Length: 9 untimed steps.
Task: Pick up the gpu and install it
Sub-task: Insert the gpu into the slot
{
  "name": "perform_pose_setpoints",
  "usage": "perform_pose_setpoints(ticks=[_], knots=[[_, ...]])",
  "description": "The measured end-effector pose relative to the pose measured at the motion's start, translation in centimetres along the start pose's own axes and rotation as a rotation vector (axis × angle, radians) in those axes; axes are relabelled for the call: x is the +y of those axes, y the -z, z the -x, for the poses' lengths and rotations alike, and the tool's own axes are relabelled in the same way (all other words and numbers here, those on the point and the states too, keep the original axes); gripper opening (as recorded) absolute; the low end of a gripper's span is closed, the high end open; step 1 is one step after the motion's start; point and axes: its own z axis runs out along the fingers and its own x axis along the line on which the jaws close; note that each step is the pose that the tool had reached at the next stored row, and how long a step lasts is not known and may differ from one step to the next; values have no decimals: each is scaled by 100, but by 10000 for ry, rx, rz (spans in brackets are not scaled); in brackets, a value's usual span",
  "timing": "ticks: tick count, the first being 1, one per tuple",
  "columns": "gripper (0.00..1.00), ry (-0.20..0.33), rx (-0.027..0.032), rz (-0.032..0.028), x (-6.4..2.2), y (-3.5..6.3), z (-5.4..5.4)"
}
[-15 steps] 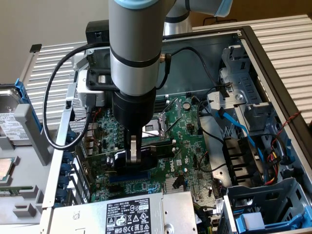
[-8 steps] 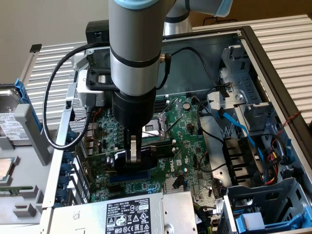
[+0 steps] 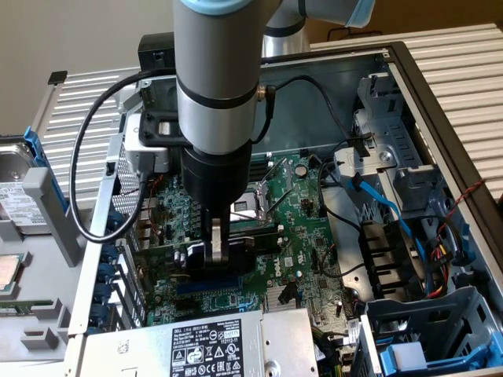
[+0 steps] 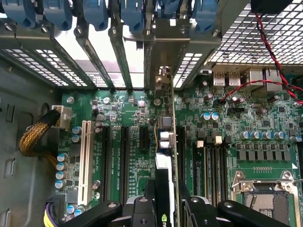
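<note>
- Plainly pinching: black two-fingered metal pincer [image 4: 163,210] was pressed from both sides on the gpu [image 4: 164,142], a small green expansion card with a black plastic shroud, seen edge-on between the fingers.
- Gripped by the upper edge, probably so as to leave the lower contact edge free for a slot.
- Held upright and lengthwise, parallel to the long black expansion slots [image 4: 124,161] of the large green motherboard [image 4: 118,106], apparently lined up with one of them. Could not tell whether already seated or just above.
- Turned with its silver bracket end toward the rear openings under the row of blue plastic retention clips [image 4: 94,12], the natural place for fastening such a bracket.
- Seen from outside: same pincer [image 3: 224,250] hung low from the thick grey robot arm [image 3: 216,71], deep inside the open grey metal computer case [image 3: 346,78], with the gpu [image 3: 263,240] down close to the board.
- Farther out, well apart from the grip: the square silver CPU socket [image 4: 265,194] to one side, and the silver power supply box with a white label [image 3: 204,345] at the near edge of the case.
</note>
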Motion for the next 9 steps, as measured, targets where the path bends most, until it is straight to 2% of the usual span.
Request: perform_pose_setpoints(ticks=[9], knots=[[29,-3,5,-4,10,1,0]])
